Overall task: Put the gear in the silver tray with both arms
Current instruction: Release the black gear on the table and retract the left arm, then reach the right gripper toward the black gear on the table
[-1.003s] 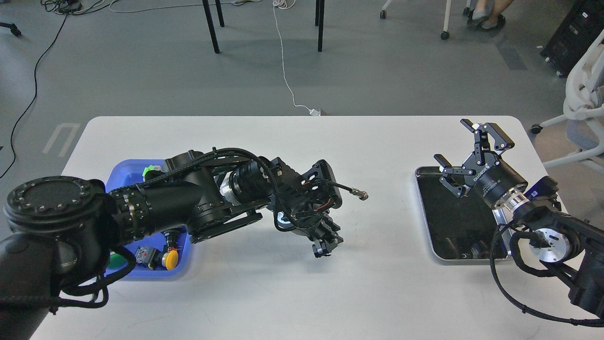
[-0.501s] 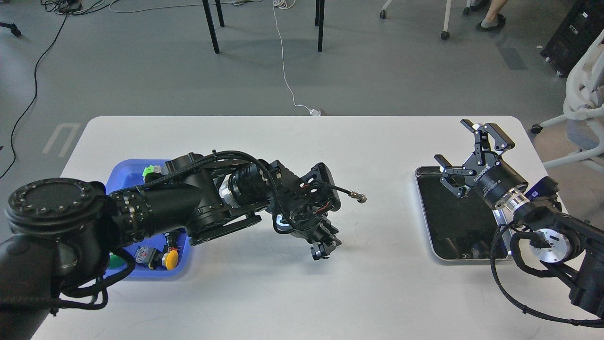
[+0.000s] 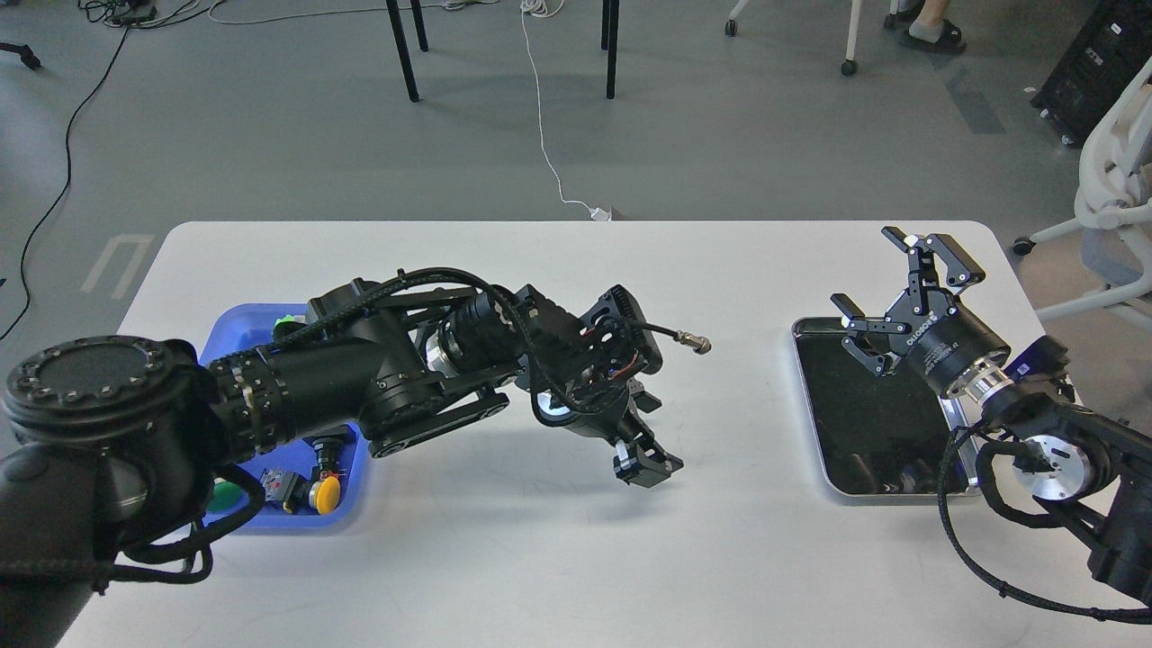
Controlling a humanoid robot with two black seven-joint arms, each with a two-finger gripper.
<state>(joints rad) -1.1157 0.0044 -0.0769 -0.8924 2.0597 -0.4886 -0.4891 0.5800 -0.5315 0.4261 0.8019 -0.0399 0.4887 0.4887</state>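
The silver tray point(image 3: 862, 423) lies on the right side of the white table, its dark bottom bare. My right gripper point(image 3: 869, 270) hovers over the tray's far end, tilted up and away, with its fingers wide open and empty. My left arm reaches across the table's middle. Its gripper point(image 3: 646, 464) points down and to the right, just above the tabletop and well left of the tray. Its fingers look dark and wide apart, and they hold nothing. I cannot make out a gear anywhere.
A blue plastic tray point(image 3: 227, 335) with small coloured parts sits at the left, partly under my left arm. A cable connector point(image 3: 693, 341) sticks out from the left wrist. A white office chair point(image 3: 1116, 198) stands off the table's right corner.
My left gripper has opened wide, and its wrist has lifted a little. The right arm has barely moved.
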